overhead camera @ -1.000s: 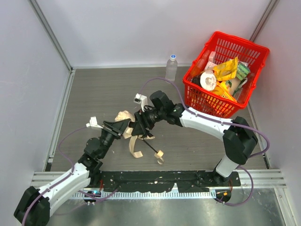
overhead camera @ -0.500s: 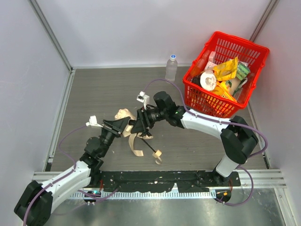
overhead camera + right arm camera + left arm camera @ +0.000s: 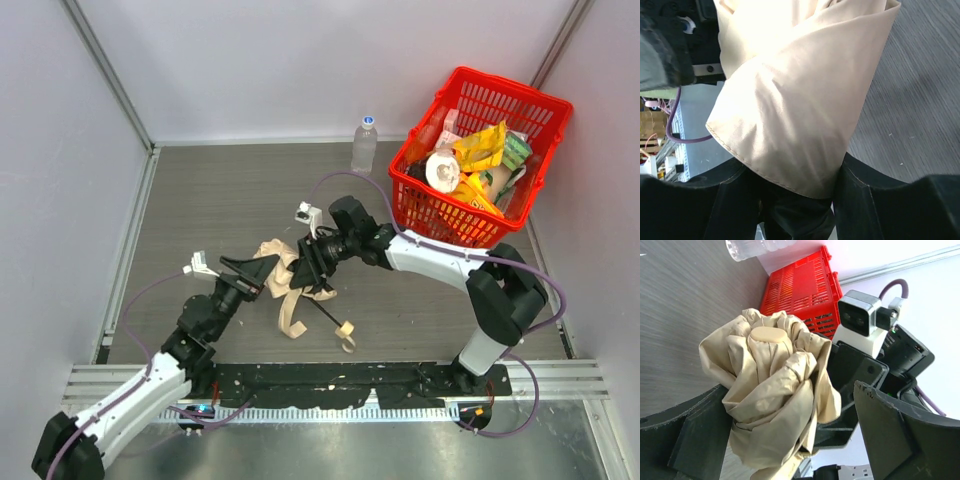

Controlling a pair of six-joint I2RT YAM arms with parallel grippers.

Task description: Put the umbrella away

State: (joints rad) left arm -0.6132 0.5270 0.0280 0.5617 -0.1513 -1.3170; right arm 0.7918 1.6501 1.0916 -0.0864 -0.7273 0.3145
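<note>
- Grey wood-grain table (image 3: 200, 200) fills the floor of the scene, with pale walls on the left, right and far sides.
- White-and-black right arm (image 3: 440, 262) reaches from the near right towards the middle of the table; the left arm (image 3: 150, 375) reaches up from the near left to meet it.
- Red plastic basket (image 3: 450, 222) stands at the far right corner, heaped with goods, among them yellow packets (image 3: 483, 143).
- Cream-beige umbrella (image 3: 275, 250) is held up above the middle of the table, between the two grippers and well apart from the basket. Its canopy is bunched into a crumpled bundle, its fabric strap (image 3: 290, 318) trails towards the near edge, and a thin black shaft (image 3: 325, 312) runs near and right to the small beige handle (image 3: 345, 328).
- Right gripper (image 3: 305, 265) is clamped on the umbrella; its wrist view shows a fold of the fabric wedged between the dark fingers (image 3: 875, 200) and touching both.
- Left gripper (image 3: 266, 273) has its jaws spread wide around the bundle's left end. In its wrist view the right-hand finger (image 3: 900, 435) stands off from the fabric, while the cloth rests against the other finger.
- Clear water bottle (image 3: 364, 145) stands upright at the far edge, just left of the basket.
</note>
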